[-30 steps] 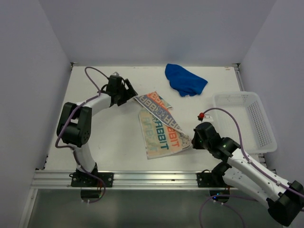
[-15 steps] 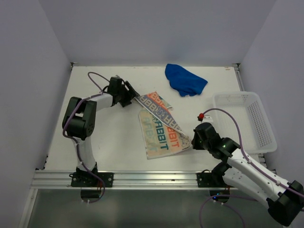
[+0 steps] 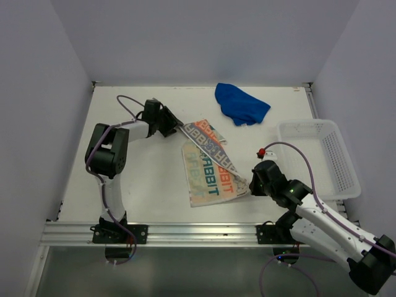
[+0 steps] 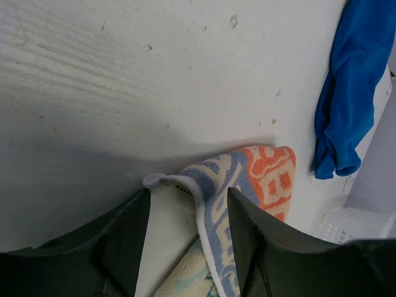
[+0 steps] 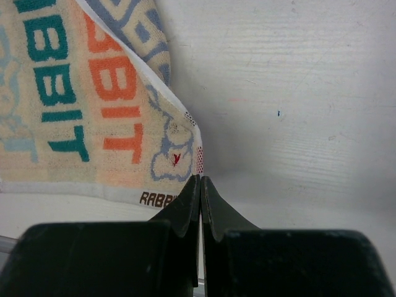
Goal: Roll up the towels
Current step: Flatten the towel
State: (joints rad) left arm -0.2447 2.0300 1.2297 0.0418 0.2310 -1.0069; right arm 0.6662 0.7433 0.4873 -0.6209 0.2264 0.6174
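Observation:
The patterned towel [image 3: 210,173] lies partly folded at the table's middle, orange, grey-blue and white with block letters. My left gripper [image 3: 173,125] is at its far left corner. In the left wrist view that corner [image 4: 260,179] curls up between the jaws of the left gripper [image 4: 189,198], which stand apart on either side of it. My right gripper [image 3: 250,181] sits at the towel's near right corner. In the right wrist view its fingertips [image 5: 200,179] are pressed together on the towel's white edge [image 5: 93,111]. The blue towel [image 3: 241,105] lies bunched at the back, also seen from the left wrist [image 4: 349,93].
A white mesh basket [image 3: 309,124] stands at the right edge of the table, beside my right arm; its corner shows in the left wrist view [image 4: 346,226]. White walls close the table at the back and on both sides.
The left jaws have narrowed around the patterned towel's far corner, and the left arm's elbow has shifted slightly right. The right arm and both towels stay put.

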